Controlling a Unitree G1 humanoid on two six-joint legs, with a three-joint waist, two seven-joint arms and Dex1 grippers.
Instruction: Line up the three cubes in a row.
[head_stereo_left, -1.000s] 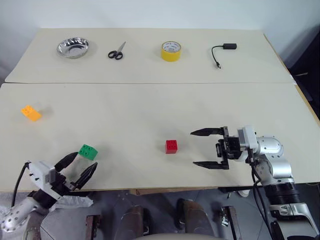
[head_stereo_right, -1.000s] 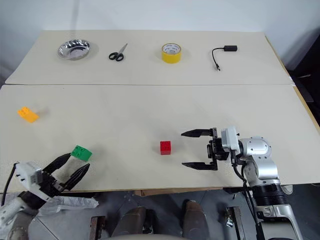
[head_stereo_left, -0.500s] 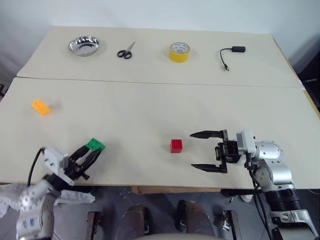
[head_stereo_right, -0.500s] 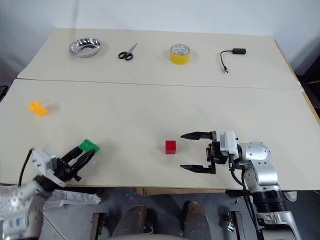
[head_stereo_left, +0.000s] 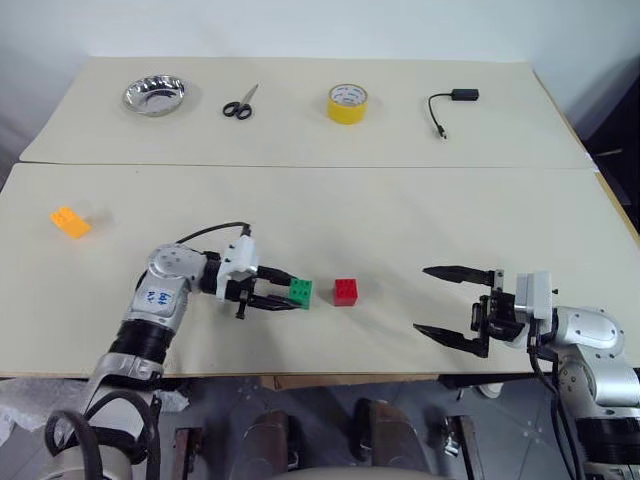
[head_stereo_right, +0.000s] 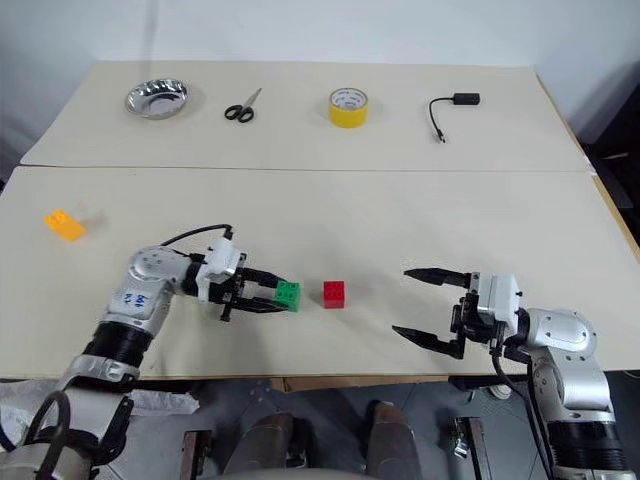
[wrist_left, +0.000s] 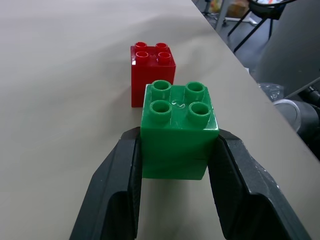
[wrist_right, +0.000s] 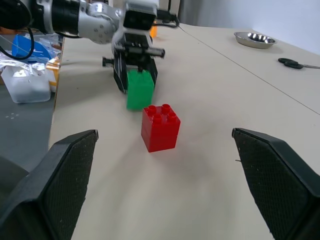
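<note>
My left gripper is shut on the green cube and holds it upright, studs up, just left of the red cube with a small gap between them. The red cube stands on the table near the front middle. Far to the left lies the orange-yellow cube, apart from the other two. My right gripper is open at the front right, pointing left toward the red cube, with nothing between its fingers.
Along the far side of the table lie a steel bowl, black scissors, a yellow tape roll and a black cable with adapter. The table's front edge runs just below both grippers.
My left gripper shut on the green cube at the front left and carried it right, up to the red cube. The right gripper drew back to the right, still open.
</note>
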